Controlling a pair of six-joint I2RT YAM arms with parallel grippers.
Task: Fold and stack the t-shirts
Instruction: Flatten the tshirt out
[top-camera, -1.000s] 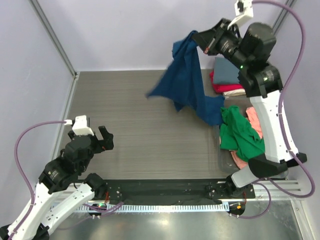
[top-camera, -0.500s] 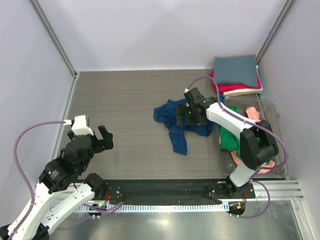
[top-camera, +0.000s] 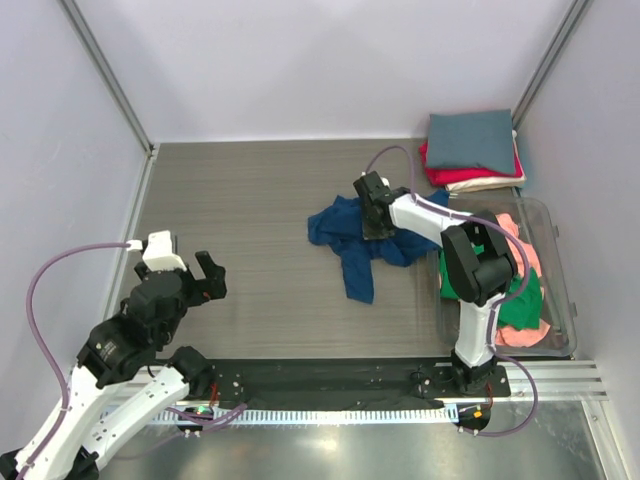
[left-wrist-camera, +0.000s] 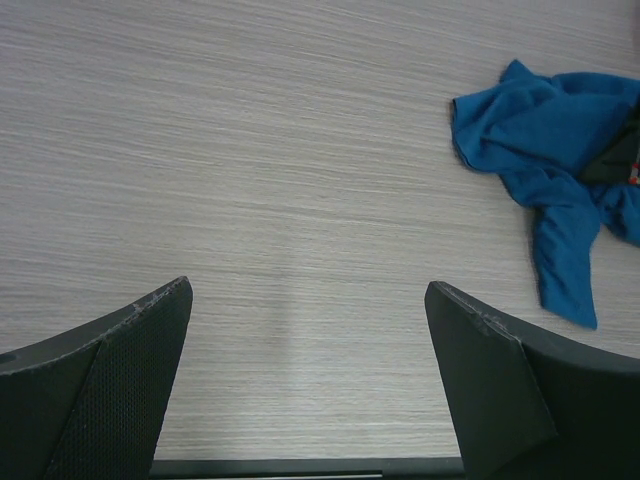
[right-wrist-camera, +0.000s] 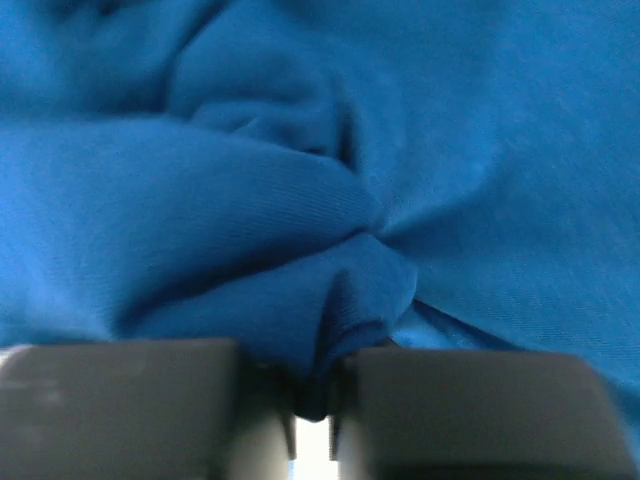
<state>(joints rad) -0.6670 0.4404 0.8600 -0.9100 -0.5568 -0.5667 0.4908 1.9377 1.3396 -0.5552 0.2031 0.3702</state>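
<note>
The navy blue t-shirt (top-camera: 345, 228) lies crumpled on the table right of centre; it also shows in the left wrist view (left-wrist-camera: 560, 170) and fills the right wrist view (right-wrist-camera: 300, 180). Its print is hidden. My right gripper (top-camera: 370, 215) is down on it, shut on a fold of the cloth (right-wrist-camera: 345, 300). My left gripper (top-camera: 195, 280) is open and empty over bare table at the near left, its fingers (left-wrist-camera: 110, 370) wide apart. Green (top-camera: 520, 300) and salmon-pink (top-camera: 512, 228) tees lie in the bin. Folded slate-grey (top-camera: 470, 138), red (top-camera: 445, 175) and cream (top-camera: 480, 184) tees are stacked at the back right.
A clear plastic bin (top-camera: 560, 280) stands at the right edge, beside the right arm. The folded stack sits in the far right corner against the walls. A black rail (top-camera: 330, 380) runs along the near edge of the wood-grain table (top-camera: 250, 200).
My right arm has swung down from high at the back, bringing the navy shirt from hanging in the air to crumpled on the table. The left arm has not moved.
</note>
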